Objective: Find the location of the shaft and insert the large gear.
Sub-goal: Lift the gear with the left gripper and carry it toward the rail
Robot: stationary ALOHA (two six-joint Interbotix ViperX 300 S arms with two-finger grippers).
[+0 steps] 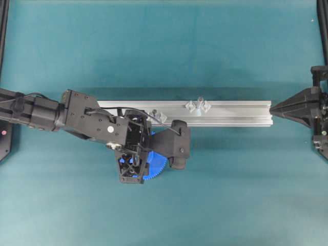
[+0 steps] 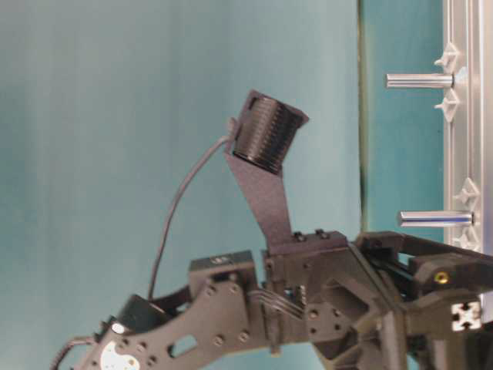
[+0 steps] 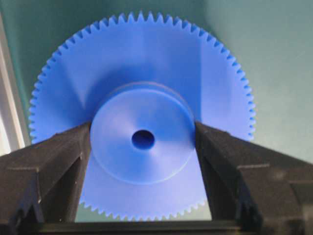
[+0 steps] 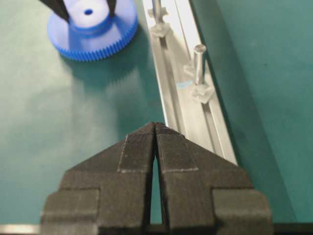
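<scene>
The left tool has its 2 black fingers spread wide, one pressed on each side of the round raised hub of the large gear; so the left tool has hold of the large gear by its hub; the gear is bright blue with many tiny teeth and a small hole in the middle; seen from above, the large gear is held just above the green tabletop just beside the long silver rail, on the near side of it and close to the rail's left end, mostly hidden under the left arm; the shaft stands up on the rail, further to the right along it, between 2 small clear mounts; a second pin stands on the rail very near the gear; the right tool is pinched tight with its tips touching and nothing in them; it rests just off the right end of the rail, pointing at it, well apart from the gear.
</scene>
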